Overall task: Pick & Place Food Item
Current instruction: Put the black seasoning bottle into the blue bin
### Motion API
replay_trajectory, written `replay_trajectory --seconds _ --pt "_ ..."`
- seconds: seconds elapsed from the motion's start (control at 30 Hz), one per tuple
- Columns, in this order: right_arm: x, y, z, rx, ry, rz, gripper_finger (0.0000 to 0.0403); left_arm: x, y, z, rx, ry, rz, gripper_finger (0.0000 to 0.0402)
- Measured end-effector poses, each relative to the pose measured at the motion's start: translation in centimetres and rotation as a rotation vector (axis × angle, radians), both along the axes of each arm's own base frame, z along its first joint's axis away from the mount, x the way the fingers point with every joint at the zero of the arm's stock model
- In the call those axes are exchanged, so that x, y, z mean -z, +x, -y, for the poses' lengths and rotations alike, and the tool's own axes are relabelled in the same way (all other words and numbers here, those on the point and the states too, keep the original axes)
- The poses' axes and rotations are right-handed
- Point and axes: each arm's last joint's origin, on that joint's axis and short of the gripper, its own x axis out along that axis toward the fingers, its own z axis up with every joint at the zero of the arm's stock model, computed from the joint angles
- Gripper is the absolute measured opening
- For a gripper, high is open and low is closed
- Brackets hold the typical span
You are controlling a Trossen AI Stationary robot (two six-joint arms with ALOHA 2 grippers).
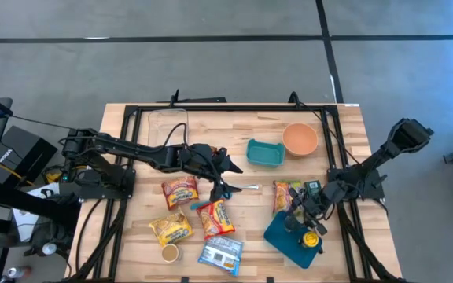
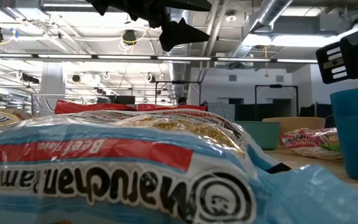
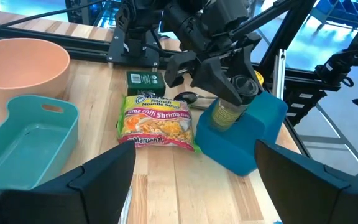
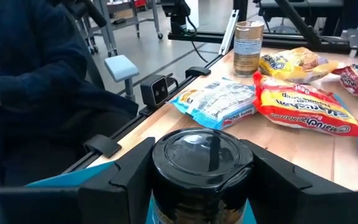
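Observation:
A jar with a black lid [image 4: 202, 155] and a yellow label [image 3: 225, 115] stands between the fingers of my right gripper [image 1: 307, 226], which is shut on it at the table's near right. The jar's lower part is inside the open top of a dark blue bin [image 3: 244, 140]. My left gripper [image 1: 230, 174] hangs open above the middle of the table and holds nothing. A shrimp ramen pack [image 3: 157, 121] lies flat on the table beside the bin. My right gripper pinches the jar between its two fingers [image 4: 129, 174], on opposite sides of its shoulder just under the black lid [image 4: 166, 186]. The fingers come nearly level from the table's right side. The jar stands upright; the bin hides whether its base rests on anything.
A teal tray [image 1: 264, 153] and an orange bowl [image 1: 300, 139] stand at the far middle. Several ramen packs [image 1: 180, 191] [image 1: 217, 218] [image 1: 221, 253] and a small can [image 1: 170, 252] lie near left. A small green box [image 3: 143, 79] lies by the shrimp pack. A person's dark sleeve [image 4: 36, 74] shows beyond the table's near edge.

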Motion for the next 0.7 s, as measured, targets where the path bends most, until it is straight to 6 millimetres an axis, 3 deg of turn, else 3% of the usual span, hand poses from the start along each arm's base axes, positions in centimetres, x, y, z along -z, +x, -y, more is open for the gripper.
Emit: replay_trajectory --seconds 0.7 --pt "1.1 -0.3 1.9 -0.057 0.007 0.036 0.0197 0.0 0.0 0.0 0.0 0.0 0.0 0.0323"
